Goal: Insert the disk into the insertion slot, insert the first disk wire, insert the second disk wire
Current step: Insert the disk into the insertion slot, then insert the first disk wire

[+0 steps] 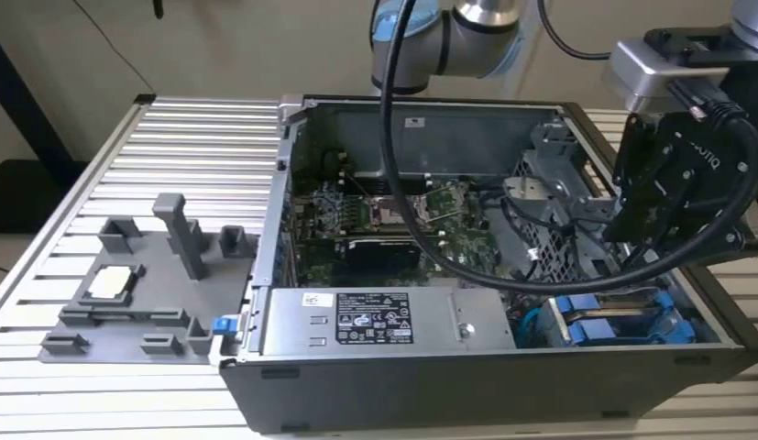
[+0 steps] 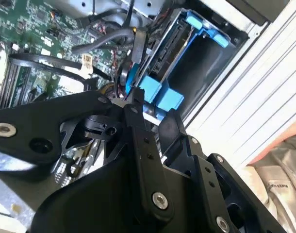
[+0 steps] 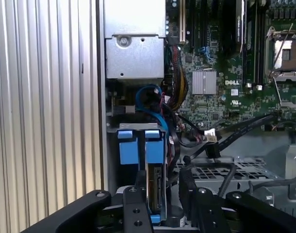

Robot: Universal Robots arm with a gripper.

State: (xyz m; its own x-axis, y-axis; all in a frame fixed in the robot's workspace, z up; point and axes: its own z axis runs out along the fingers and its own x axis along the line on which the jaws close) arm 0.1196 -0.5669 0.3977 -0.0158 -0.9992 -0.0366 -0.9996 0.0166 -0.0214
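The disk (image 3: 156, 187) stands on edge in the insertion slot (image 2: 201, 63), at the case's corner beside the drive cage (image 3: 211, 172). Its blue carrier tabs (image 3: 138, 145) stick out toward the power supply. In both wrist views my gripper (image 3: 162, 174) is open and straddles the disk's end. One finger lies close against the disk and the other stands a small gap away. In the exterior view the gripper (image 1: 635, 257) hangs over the blue carrier (image 1: 617, 321) at the case's right end. A blue wire (image 3: 150, 104) loops loose near the tabs. A black cable with a white plug (image 3: 211, 137) lies on the board.
The open case (image 1: 293, 229) lies on a ribbed metal table (image 1: 170, 137). The labelled power-supply box (image 1: 367, 321) sits along its front wall, with the motherboard (image 1: 379, 220) behind. A grey fixture (image 1: 147, 275) with small parts stands at the exterior view's left. The arm's thick black cable (image 1: 477, 266) droops into the case.
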